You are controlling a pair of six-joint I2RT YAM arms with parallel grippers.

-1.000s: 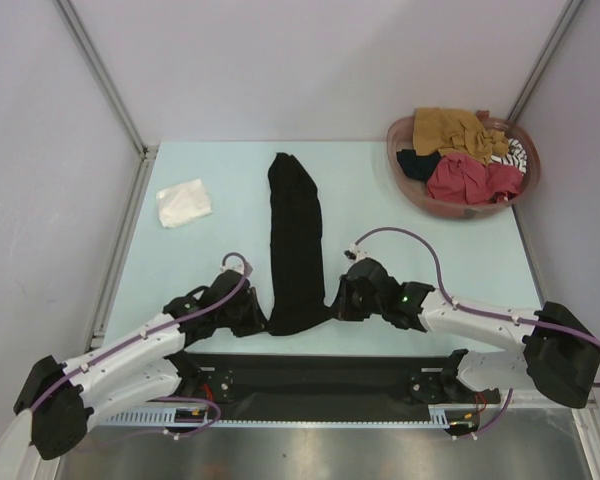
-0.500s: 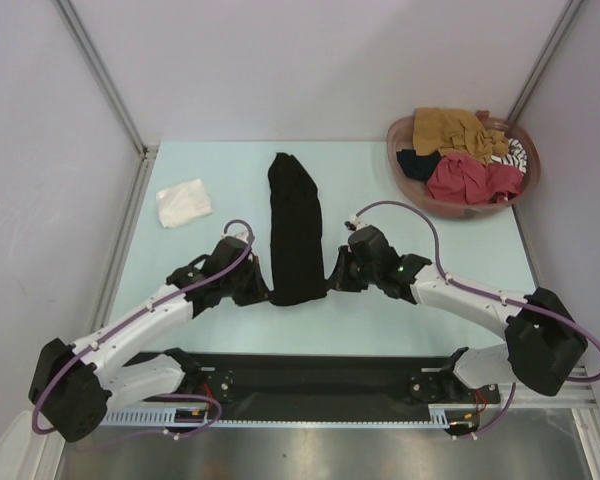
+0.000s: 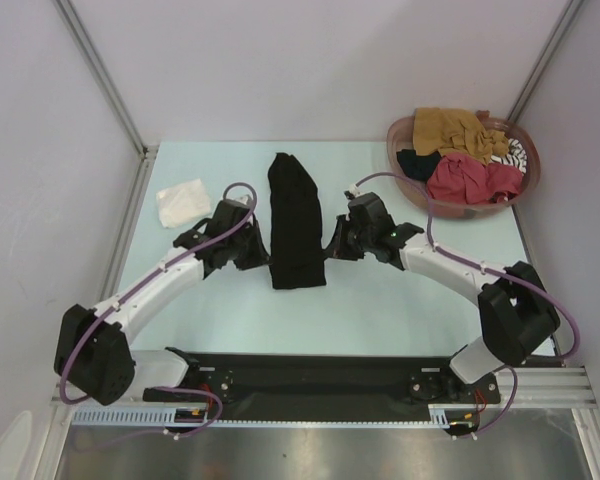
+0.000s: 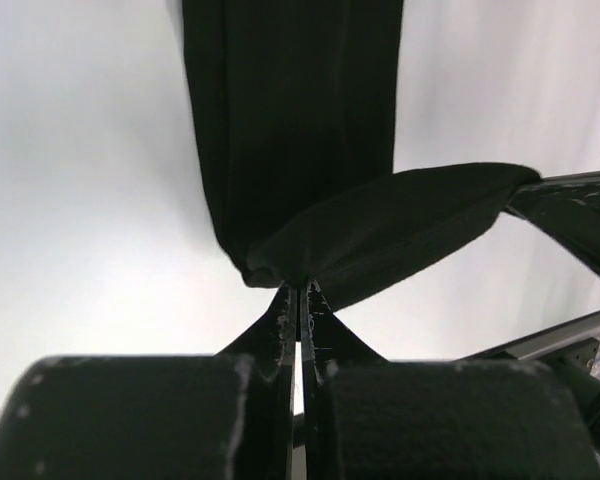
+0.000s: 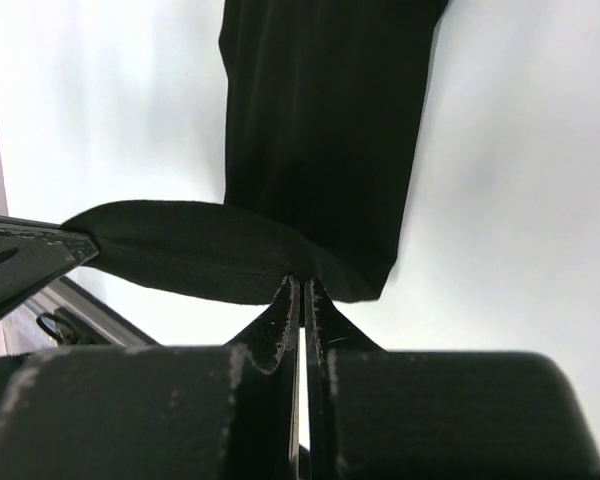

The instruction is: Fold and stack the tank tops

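Over the pale green tabletop [image 3: 430, 290] I have the left gripper [image 4: 298, 292] and right gripper [image 5: 302, 285] each pinched shut on a near corner of the long black cloth tank top [image 3: 296, 215] lying mid-table, raised so I can fold its near end over.

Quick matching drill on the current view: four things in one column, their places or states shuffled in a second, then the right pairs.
Column one:
1. black tank top
2. white tank top
3. basket
4. left claw

Column two:
a. far right corner of the table, full of coloured tank tops
b. shut on a near corner of dark cloth
c. folded small, lying alone at the left
d. long narrow strip at mid-table

Pairs: 1-d, 2-c, 3-a, 4-b
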